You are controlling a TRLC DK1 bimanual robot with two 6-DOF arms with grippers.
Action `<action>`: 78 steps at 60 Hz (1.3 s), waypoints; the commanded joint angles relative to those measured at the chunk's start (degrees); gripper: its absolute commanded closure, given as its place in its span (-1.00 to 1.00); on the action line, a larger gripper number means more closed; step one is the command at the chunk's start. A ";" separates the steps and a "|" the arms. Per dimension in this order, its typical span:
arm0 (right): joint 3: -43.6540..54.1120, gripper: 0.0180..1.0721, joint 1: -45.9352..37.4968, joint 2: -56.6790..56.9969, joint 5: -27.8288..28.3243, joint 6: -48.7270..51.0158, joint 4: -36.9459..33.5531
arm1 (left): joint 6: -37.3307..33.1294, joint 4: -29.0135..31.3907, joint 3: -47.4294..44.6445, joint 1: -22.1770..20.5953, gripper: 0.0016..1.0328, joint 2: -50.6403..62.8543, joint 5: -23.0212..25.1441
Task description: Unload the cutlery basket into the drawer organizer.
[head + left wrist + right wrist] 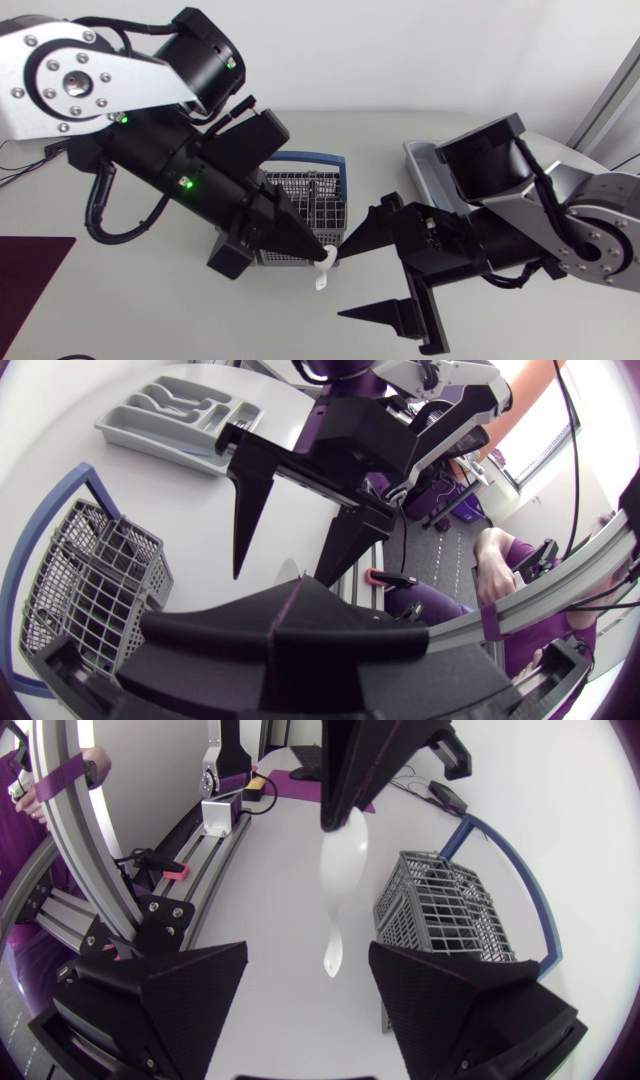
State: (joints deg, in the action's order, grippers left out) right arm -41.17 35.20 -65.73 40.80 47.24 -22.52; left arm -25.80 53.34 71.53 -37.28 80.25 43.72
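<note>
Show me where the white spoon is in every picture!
Head view: the white spoon hangs from the left gripper, beside the wire basket, near the open right gripper.
Left wrist view: not visible; the left gripper's own fingers block it.
Right wrist view: it dangles ahead of the right gripper.
Shared landmark: the wire basket, seen in all three.

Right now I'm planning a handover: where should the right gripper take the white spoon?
Take the white spoon by its slim handle, which hangs free from the left gripper pinching the bowl. Bring the right gripper straight on: its open jaws flank the handle.
</note>
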 commanded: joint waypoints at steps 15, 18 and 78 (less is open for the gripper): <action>-3.74 -0.04 -0.84 -2.29 3.68 6.81 -2.79 | -1.88 2.82 5.73 -0.69 0.87 2.98 1.98; -4.01 0.00 -0.84 -2.64 3.68 7.34 -2.88 | -1.88 2.91 5.90 -0.96 0.88 3.25 1.98; -4.62 0.89 -4.09 -3.61 4.56 11.29 -9.03 | 9.02 -5.97 10.74 1.94 -0.92 6.68 -0.75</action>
State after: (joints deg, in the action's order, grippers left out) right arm -46.52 32.36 -69.67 45.60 57.12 -30.50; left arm -21.96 50.24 80.49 -36.01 85.93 44.42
